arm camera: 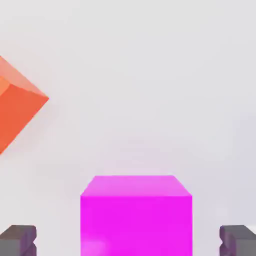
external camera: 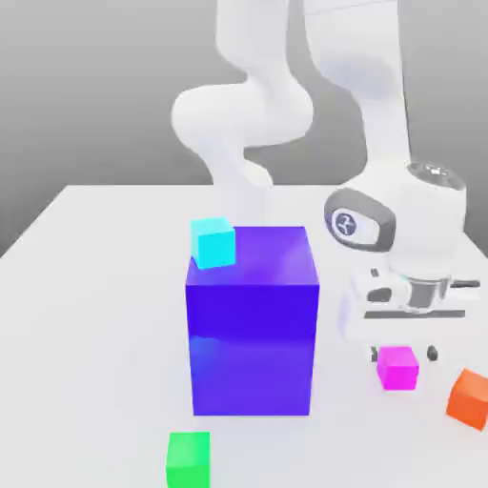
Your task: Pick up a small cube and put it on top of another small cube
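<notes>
We are hanging our pincer, spread wide and empty, over the small magenta cube on the worktop beside the orange cube; it looks light, rigid, best pinched across flat opposite faces.

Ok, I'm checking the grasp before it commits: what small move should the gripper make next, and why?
Probably close the fingers. In the hand view the open gripper has a fingertip on either side of the magenta cube, with a gap to each, so it looks bracketed and centred. The orange cube sits apart.
</notes>
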Robot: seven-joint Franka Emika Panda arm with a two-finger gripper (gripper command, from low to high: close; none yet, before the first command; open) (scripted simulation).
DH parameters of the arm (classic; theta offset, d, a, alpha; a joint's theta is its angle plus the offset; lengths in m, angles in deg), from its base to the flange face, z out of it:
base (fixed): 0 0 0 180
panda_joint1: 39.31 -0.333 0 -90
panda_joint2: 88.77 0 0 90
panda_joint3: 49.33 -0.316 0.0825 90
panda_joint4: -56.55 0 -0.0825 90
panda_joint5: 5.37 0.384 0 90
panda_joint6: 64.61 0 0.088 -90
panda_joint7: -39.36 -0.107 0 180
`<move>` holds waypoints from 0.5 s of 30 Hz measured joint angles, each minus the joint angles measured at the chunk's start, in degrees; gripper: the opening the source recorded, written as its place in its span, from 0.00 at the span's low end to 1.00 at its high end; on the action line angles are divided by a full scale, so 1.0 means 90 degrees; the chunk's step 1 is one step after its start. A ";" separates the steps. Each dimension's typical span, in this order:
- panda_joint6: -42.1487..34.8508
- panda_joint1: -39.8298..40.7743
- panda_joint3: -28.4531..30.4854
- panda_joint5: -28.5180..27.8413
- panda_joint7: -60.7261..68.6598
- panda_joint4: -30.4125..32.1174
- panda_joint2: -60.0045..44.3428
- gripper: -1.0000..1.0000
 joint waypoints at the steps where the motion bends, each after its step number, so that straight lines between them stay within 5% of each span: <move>1: 0.0000 0.0000 0.0000 0.0000 0.0000 0.0000 0.0000 0.00; 7: 0.0003 0.0016 -0.0017 -0.0005 -0.0005 0.0002 0.0011 0.00; 15: -0.1018 0.0997 -0.1422 0.1793 0.1388 0.0314 0.1391 0.00</move>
